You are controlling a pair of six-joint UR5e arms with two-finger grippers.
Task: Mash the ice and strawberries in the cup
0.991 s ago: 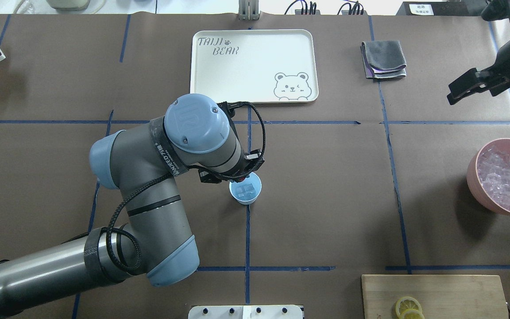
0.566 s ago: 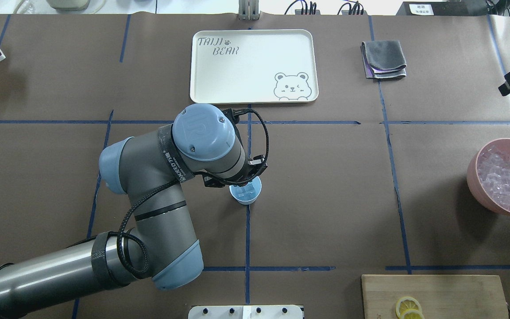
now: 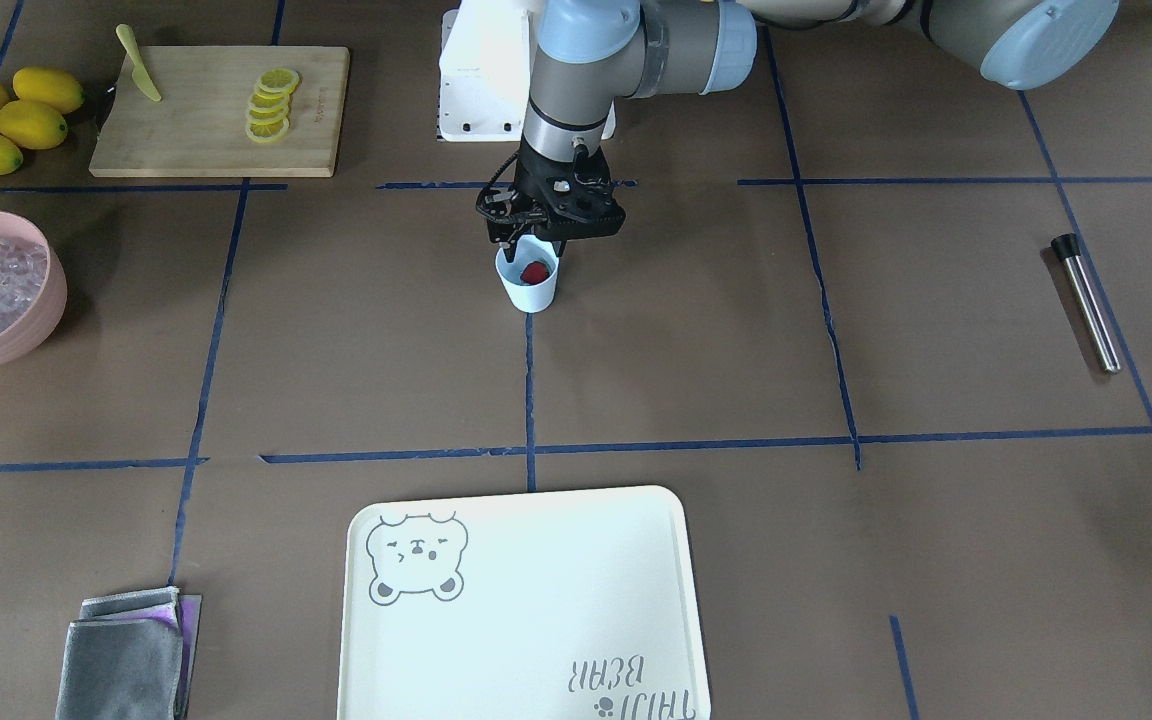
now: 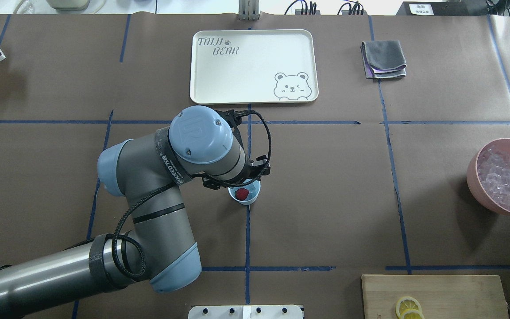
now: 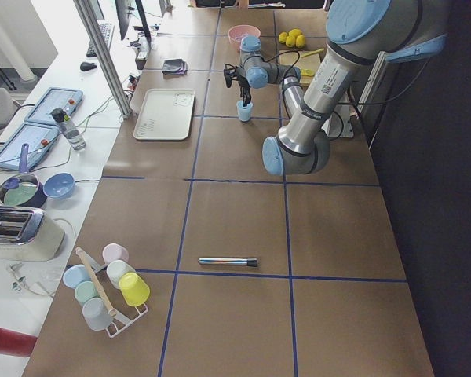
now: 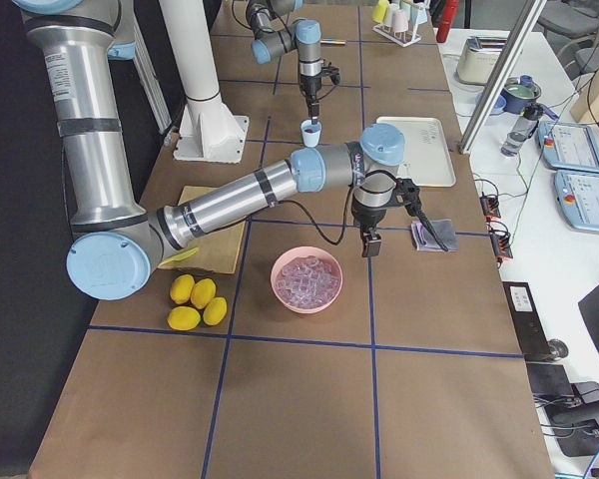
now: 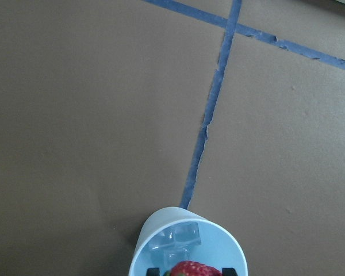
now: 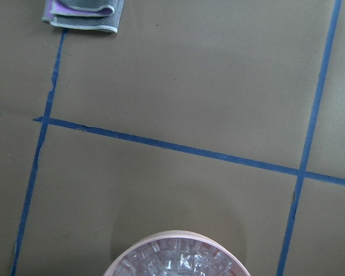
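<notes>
While the left gripper (image 3: 533,245) hangs just above the cup (image 3: 528,292), we see its fingers (image 7: 230,269) spread, one at each side of the mouth, pinching nothing. The cup stands upright on a blue tape line (image 7: 210,115), long axis vertical, mouth up. The strawberry (image 3: 534,271) lies inside on the ice (image 7: 181,238); which way it points we cannot tell. Whether the right gripper (image 6: 403,244) is spread, we cannot tell.

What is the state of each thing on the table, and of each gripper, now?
cup: upright, holding ice and strawberry.
strawberry: whole, lying on the ice.
left gripper: open, over the cup.
right gripper: cannot tell.
pink bowl: upright, full of ice cubes.
grey cloth: folded.
metal muddler: lying flat.
</notes>
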